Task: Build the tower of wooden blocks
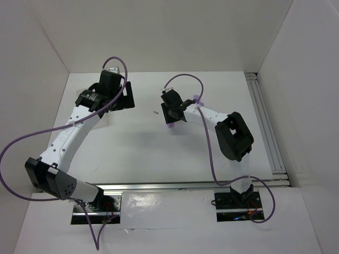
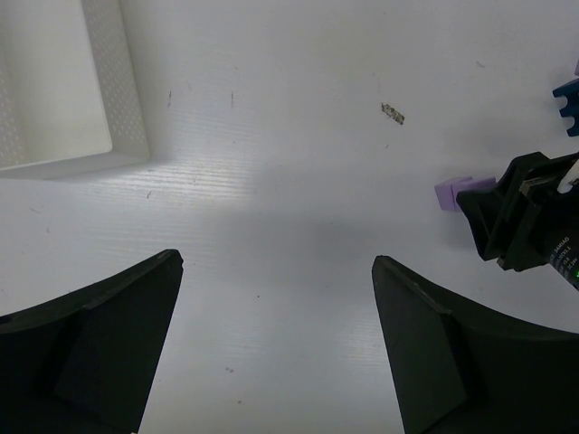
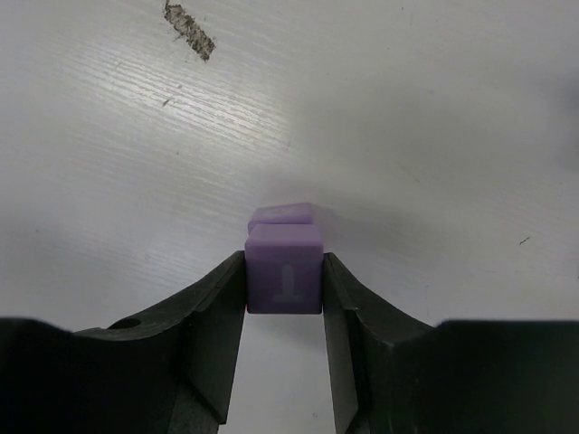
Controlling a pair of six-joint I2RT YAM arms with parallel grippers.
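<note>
Early stage, by the look: no wood block tower standing, at most a first pair going together, nearly all stacking left to do.
Translucent white box [image 2: 63, 99], ribbed walls, square corner: far left of the held purple block [image 3: 283, 282].
Left end effector [image 2: 276, 271]: jaws wide apart, nothing between, over bare tabletop [image 2: 289, 181], left of the held block.
Small brown fleck [image 2: 393, 112] lying flat, also left of the held block.
Right end effector [image 3: 284, 268]: clamped on the held purple block, one finger on each side face.
Block itself: light purple cube, matte, softened edges, raised "T" on the face toward the wrist camera.
Second purple block [image 3: 281, 214]: just beyond the held one, touching or nearly. Cannot tell whether under it or merely beside.
Dark blue block [image 2: 567, 94]: notched edge, past the held block on the right in the left wrist view, partly cut by the frame.
Tabletop: white, fine parallel ribbing, slight sheen.
</note>
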